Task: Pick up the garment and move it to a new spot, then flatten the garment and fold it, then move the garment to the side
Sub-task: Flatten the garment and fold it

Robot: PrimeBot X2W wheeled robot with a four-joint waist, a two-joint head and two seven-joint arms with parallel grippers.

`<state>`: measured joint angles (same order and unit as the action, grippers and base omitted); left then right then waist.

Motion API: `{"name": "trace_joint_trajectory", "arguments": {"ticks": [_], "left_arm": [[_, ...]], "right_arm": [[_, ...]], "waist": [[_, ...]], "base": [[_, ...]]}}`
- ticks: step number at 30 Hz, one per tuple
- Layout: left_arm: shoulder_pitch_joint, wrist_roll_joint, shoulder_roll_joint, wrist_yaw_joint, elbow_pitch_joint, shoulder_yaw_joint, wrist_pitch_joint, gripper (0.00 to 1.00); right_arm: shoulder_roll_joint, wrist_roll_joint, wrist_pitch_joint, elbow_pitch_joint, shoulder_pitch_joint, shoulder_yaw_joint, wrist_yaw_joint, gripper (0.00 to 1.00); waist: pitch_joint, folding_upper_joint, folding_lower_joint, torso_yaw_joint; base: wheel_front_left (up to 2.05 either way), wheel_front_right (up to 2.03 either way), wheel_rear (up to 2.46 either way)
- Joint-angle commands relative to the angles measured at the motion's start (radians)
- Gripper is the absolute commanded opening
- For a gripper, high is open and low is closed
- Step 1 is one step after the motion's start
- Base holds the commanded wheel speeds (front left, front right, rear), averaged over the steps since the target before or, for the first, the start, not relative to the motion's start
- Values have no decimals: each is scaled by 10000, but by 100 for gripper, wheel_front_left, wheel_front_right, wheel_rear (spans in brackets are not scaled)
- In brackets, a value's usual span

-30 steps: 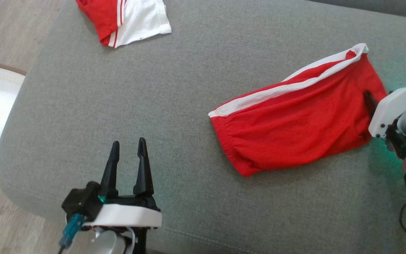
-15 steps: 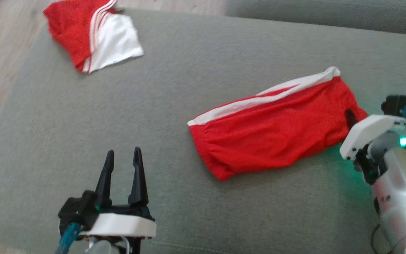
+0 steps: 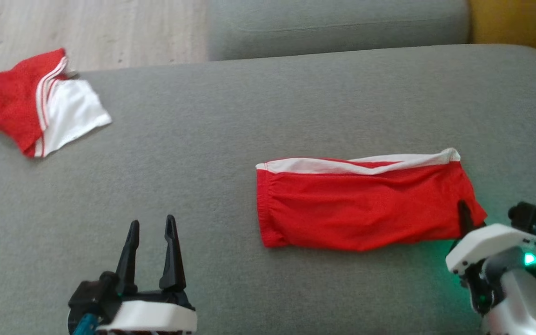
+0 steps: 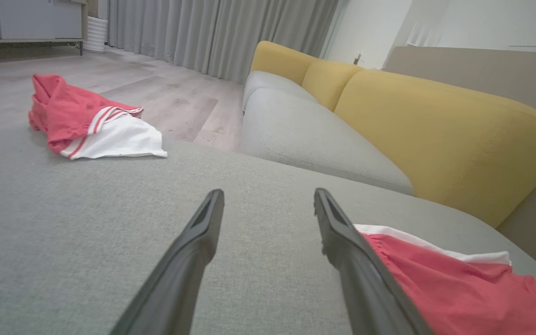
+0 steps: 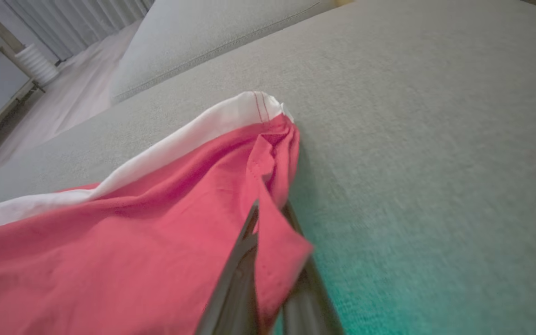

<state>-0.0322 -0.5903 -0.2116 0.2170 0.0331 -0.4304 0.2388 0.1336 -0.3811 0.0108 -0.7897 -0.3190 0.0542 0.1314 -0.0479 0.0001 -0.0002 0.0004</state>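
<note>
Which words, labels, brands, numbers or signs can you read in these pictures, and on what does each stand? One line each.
None can be read in any view.
The red garment: plain cloth with a white band, no print.
The second red and white garment: stripes only, no lettering.
The left pincer and right pincer: no marking legible.

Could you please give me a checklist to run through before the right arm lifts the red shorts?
1. Right gripper shut on a corner of the red shorts: ok.
2. Whether it pinches every layer: cannot tell.
3. Left gripper open, apart from the shorts: ok.
4. Second garment lying apart from the shorts: ok.
5. Bare grey cushion between them for a new spot: ok.
</note>
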Motion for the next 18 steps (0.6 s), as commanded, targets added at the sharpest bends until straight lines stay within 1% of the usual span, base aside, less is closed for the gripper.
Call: {"name": "trace_joint_trajectory", "arguments": {"ticks": [1,6,10,14,16,18], "left_arm": [[240,-21,-148,53,-365,327,28,100],[267,-14,-168,40,-333,277,18,100],[247,-46,-181,40,-269,250,-12,100],[227,-82,-153,44,-220,240,-9,100],[215,-99,-126,54,-209,235,-1,100],[210,-111,-104,56,-198,225,6,100]], "right_arm": [[-161,105,199,705,19,30,-7,0],[-506,514,224,1548,644,761,-7,0],[-705,805,62,2186,817,966,-7,0],[-786,913,-135,2711,728,731,-7,0],[-814,868,-295,3068,611,378,-7,0],[-825,540,-445,3384,475,-223,-7,0]], "waist": [[52,-1,2,-213],[63,-1,2,-75],[173,-1,2,203],[288,-1,2,453],[355,-1,2,620],[412,-1,2,784]], "base": [[0,0,0],[0,0,0],[0,0,0],[0,0,0],[0,0,0],[0,0,0]]}}
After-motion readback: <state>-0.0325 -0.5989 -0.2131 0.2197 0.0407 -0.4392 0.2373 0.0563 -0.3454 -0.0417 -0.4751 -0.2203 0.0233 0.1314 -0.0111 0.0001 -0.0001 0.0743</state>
